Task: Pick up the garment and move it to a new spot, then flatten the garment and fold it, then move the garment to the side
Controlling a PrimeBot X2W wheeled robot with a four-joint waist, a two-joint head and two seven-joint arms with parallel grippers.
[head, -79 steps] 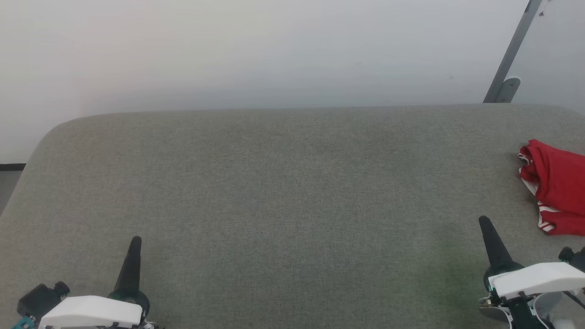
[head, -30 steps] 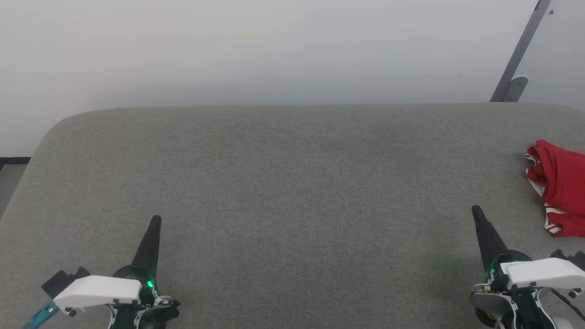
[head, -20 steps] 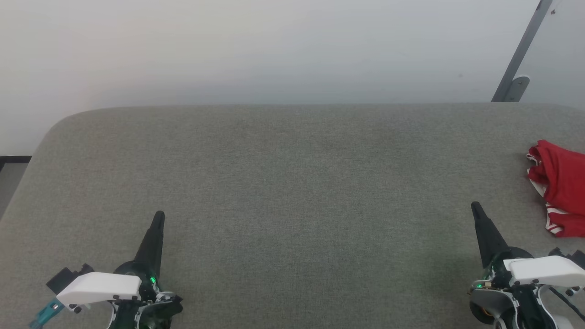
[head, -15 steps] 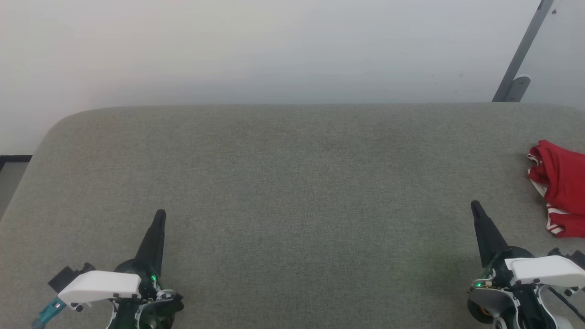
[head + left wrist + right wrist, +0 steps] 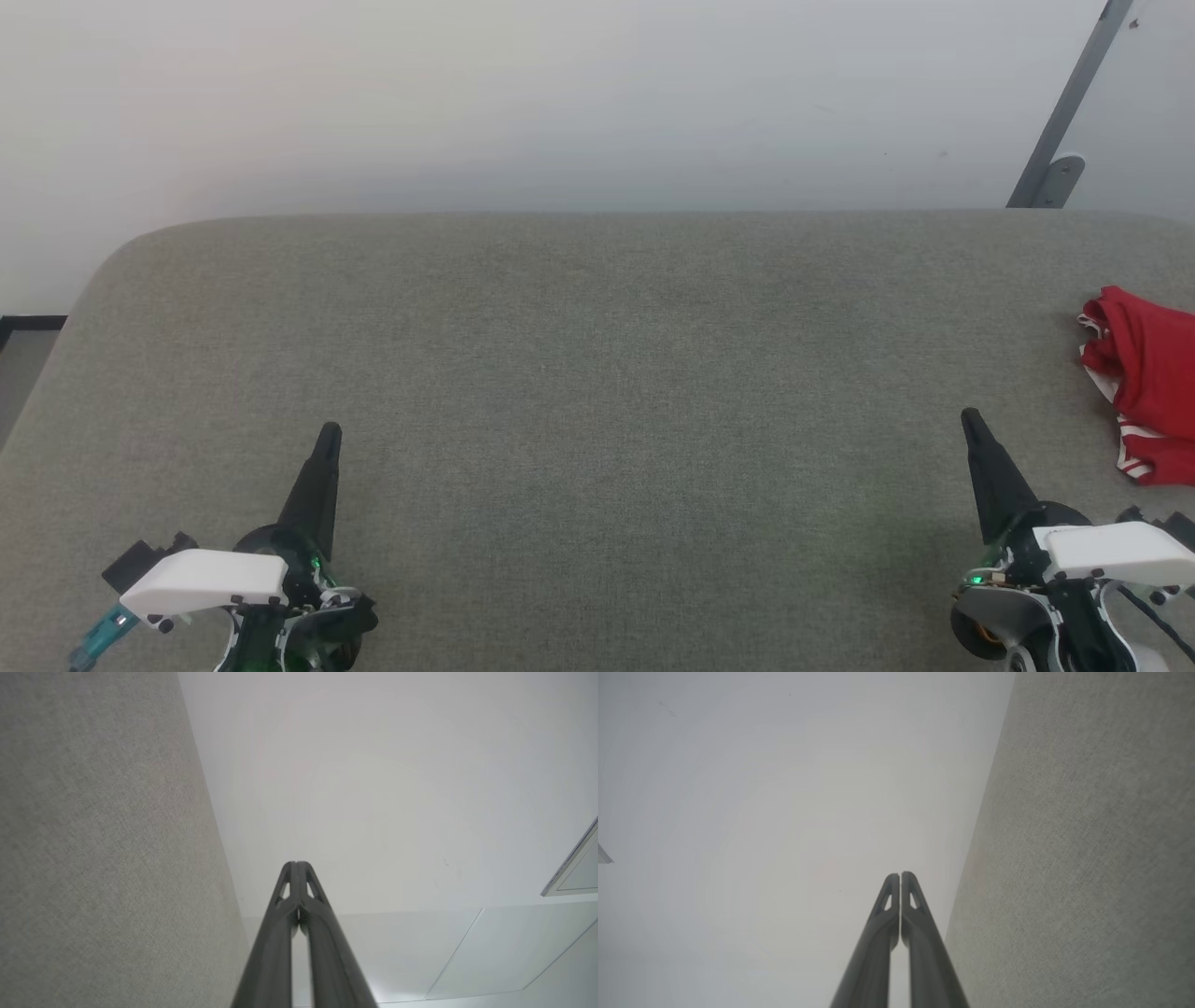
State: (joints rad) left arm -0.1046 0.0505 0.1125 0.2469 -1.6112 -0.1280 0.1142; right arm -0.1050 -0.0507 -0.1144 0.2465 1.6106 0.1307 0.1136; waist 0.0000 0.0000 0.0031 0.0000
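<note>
The garment (image 5: 1146, 383) is a folded red cloth with white striped edges, lying at the far right of the grey padded table (image 5: 597, 373) and cut off by the head view's edge. My right gripper (image 5: 971, 422) hovers at the lower right, shut and empty, a short way left of and nearer than the garment. At the lower left my left gripper (image 5: 330, 435) is also shut and empty, far from the cloth. In the wrist views, the left gripper (image 5: 296, 864) and right gripper (image 5: 900, 875) each show their fingers pressed together, pointing past the table edge toward the pale wall.
A pale wall (image 5: 560, 103) rises behind the table. A grey metal bar with a bracket (image 5: 1060, 140) leans at the upper right. The table's left rounded corner (image 5: 121, 261) drops to a dark floor strip.
Both arms have crept slightly forward and up in the head view and now hold still. The garment lies where it was; its small shift comes from the camera moving.
</note>
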